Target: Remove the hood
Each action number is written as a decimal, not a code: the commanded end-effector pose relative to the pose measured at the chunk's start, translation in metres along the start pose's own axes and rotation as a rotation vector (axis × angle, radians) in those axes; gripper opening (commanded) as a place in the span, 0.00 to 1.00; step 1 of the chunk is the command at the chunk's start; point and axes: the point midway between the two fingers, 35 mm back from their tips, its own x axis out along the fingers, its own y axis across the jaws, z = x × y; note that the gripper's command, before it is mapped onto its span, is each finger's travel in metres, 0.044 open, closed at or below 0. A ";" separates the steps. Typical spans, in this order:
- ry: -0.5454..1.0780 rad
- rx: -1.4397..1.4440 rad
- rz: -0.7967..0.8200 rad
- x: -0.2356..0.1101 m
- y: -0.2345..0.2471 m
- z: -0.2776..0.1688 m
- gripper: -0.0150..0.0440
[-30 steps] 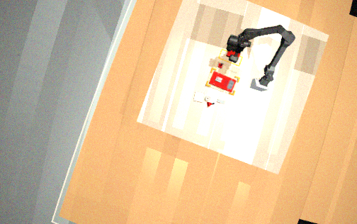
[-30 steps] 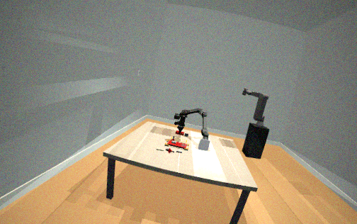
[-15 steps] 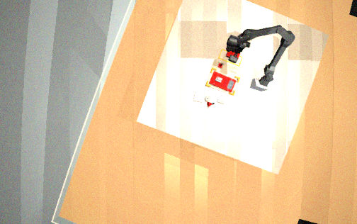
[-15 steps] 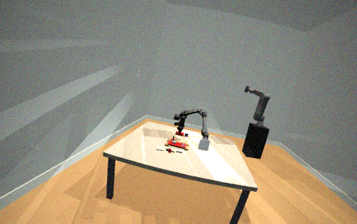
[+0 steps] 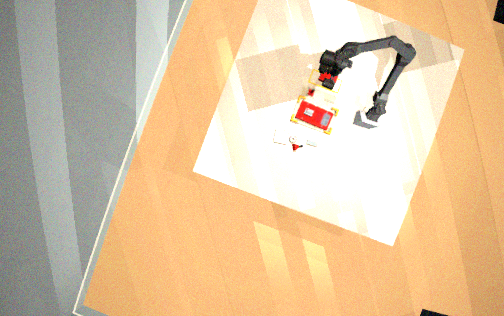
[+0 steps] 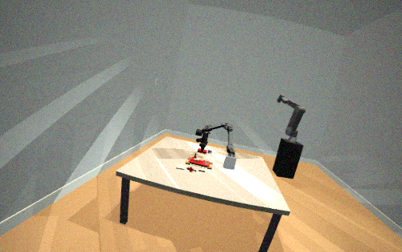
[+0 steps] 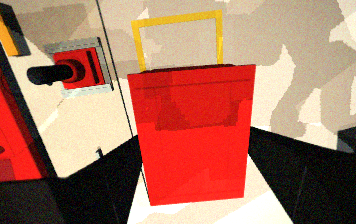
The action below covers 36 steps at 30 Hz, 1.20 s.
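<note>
My gripper is shut on the red hood and holds it over the table. In the wrist view the hood fills the middle of the picture, and the yellow outline of the marked area shows just beyond its far edge. The red toy car lies on the white table beside the marked area, with yellow wheels at its corners. Whether the hood touches the table I cannot tell.
A small red part with a black peg on a grey base lies between the car and the marked area. More small parts lie in front of the car. The arm's grey base stands to the right. A second arm on a black pedestal stands off the table.
</note>
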 end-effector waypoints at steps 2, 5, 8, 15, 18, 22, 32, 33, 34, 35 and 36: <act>0.004 -0.007 -0.004 0.004 0.000 -0.002 0.25; 0.004 -0.007 -0.004 0.006 0.000 -0.002 0.25; 0.004 -0.007 -0.004 0.008 0.000 -0.002 0.25; 0.004 -0.007 -0.005 0.012 0.000 -0.002 0.25; 0.004 -0.007 -0.005 0.013 0.000 -0.002 0.25; 0.004 -0.007 -0.005 0.016 0.000 -0.002 0.25; 0.003 -0.007 -0.006 0.021 0.000 -0.003 0.25; 0.003 -0.007 -0.006 0.022 -0.001 -0.003 0.25; 0.003 -0.007 -0.007 0.022 -0.001 -0.003 0.25; 0.003 -0.007 -0.007 0.023 -0.001 -0.003 0.25; 0.003 -0.007 -0.007 0.024 -0.001 -0.003 0.25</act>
